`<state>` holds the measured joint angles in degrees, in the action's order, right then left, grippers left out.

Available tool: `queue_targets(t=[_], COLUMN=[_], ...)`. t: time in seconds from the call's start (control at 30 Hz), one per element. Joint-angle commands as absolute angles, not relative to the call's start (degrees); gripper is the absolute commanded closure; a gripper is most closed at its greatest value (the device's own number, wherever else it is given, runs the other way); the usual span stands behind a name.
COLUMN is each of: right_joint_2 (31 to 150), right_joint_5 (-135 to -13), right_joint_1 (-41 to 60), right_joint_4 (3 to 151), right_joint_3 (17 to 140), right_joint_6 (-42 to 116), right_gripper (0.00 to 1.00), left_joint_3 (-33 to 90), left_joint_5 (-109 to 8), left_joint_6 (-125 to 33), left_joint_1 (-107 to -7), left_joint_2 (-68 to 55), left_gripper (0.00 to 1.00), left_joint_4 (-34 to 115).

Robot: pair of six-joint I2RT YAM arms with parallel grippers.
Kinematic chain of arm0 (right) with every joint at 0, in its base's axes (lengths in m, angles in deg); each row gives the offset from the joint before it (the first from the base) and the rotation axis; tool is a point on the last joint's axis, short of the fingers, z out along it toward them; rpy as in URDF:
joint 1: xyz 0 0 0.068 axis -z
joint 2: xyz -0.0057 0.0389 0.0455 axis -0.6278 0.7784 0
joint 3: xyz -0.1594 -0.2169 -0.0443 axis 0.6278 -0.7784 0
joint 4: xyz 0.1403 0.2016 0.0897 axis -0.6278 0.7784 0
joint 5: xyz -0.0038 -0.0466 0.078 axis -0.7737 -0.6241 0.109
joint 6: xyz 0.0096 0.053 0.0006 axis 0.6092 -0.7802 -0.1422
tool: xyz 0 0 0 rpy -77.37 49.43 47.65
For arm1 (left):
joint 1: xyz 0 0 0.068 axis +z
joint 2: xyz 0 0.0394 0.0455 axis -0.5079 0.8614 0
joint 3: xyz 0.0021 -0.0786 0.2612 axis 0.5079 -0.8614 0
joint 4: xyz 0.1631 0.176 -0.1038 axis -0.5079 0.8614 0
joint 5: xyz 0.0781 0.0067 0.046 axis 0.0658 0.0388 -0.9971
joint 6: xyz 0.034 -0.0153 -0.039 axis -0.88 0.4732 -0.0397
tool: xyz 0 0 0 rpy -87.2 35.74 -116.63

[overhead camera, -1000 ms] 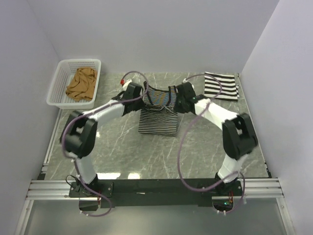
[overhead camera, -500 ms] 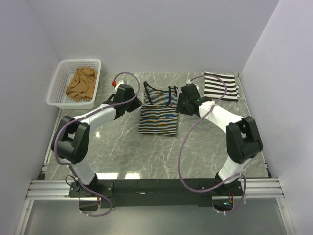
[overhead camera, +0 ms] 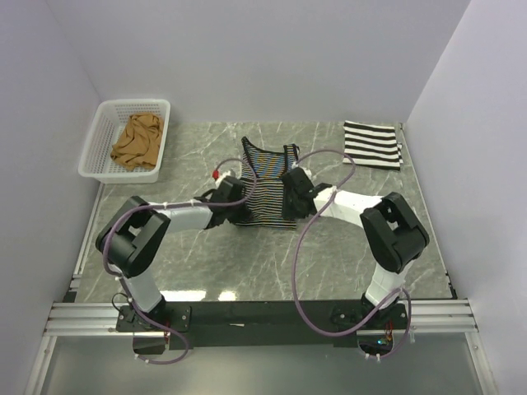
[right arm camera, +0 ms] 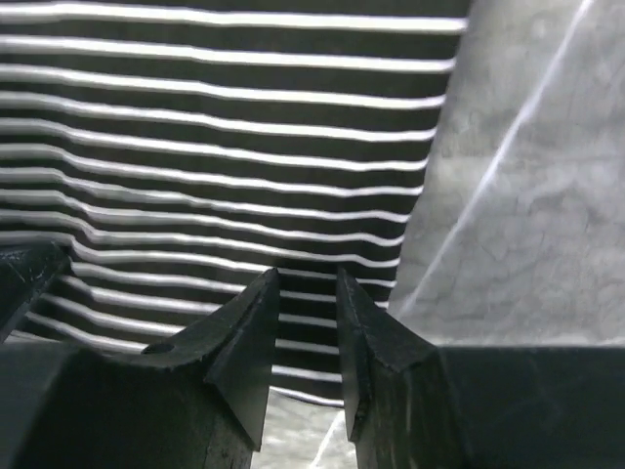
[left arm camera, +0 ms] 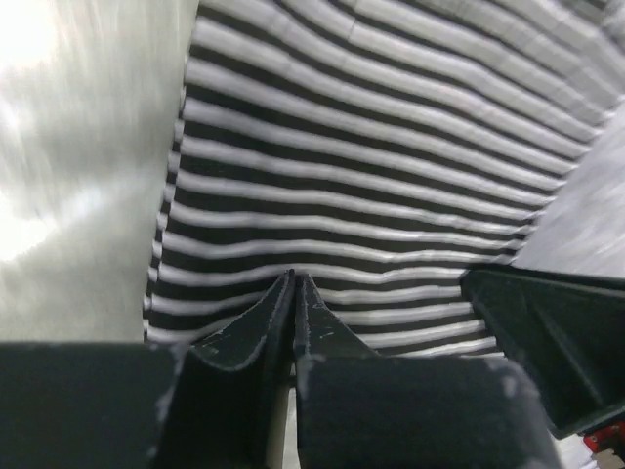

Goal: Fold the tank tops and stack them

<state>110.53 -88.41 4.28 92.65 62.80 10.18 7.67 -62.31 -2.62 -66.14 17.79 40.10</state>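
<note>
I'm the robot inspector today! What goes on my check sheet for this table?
Surface: shiny grey marble-look table.
Job's things: thin-striped top spread mid-table, straps at the far end; bold black-and-white top folded at the far right corner; tan top crumpled in the white basket at far left.
Clutter: nothing seen.
Grippers: left pincer has its tips together over the thin-striped top's near left part; whether it pinches cloth is unclear. Right pincer is slightly open over that top's near right corner.
Cables: purple cables loop off both arms.
Surroundings: plain pale walls on three sides.
</note>
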Motion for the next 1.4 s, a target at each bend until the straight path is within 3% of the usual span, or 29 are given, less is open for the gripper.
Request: queue_targets(t=[0.0, 0.2, 0.5, 0.67, 0.83, 1.03, 1.17, 1.37], right_joint_2=[108.62, 99.24, 81.22, 75.31, 72.58, 78.02, 81.89, 84.71], right_joint_5=[-88.72, -88.62, -89.77, -90.47, -94.24, -95.4, -94.87, -92.68], right_joint_1=[1.98, -1.62, -14.97, -15.87, -15.69, -12.97, -11.21, -9.72], right_joint_4=[90.12, 88.88, 93.18, 96.0, 99.34, 98.99, 97.94, 95.56], right_joint_3=[58.49, 46.62, 32.64, 33.94, 39.39, 45.8, 48.36, 48.01], right_joint_6=[7.86, 4.96, -5.49, -5.77, -4.28, -0.68, 1.26, 1.7], right_gripper=[0.63, 0.64, 0.63, 0.58, 0.55, 0.56, 0.57, 0.57], left_joint_3=[4.55, -4.85, -13.47, -8.48, -2.49, 2.5, 9.71, 19.74], left_joint_5=[-65.83, -67.95, -73.21, -79.27, -81.31, -81.22, -78.5, -76.48], left_joint_6=[0.55, 7.58, 19.36, 17.01, 10.42, 3.38, -1.1, -3.22], left_joint_1=[-69.98, -75.6, -90.02, -89.15, -75.49, -60.95, -57.6, -56.63], left_joint_2=[16.49, 10.52, -8.55, -16.46, -17.44, -11.04, 2.22, 15.51], left_gripper=[0.92, 0.95, 0.88, 0.74, 0.76, 0.86, 1.0, 1.0], left_joint_4=[39.72, 42.18, 53.6, 62.73, 65.22, 59.61, 57.22, 56.34])
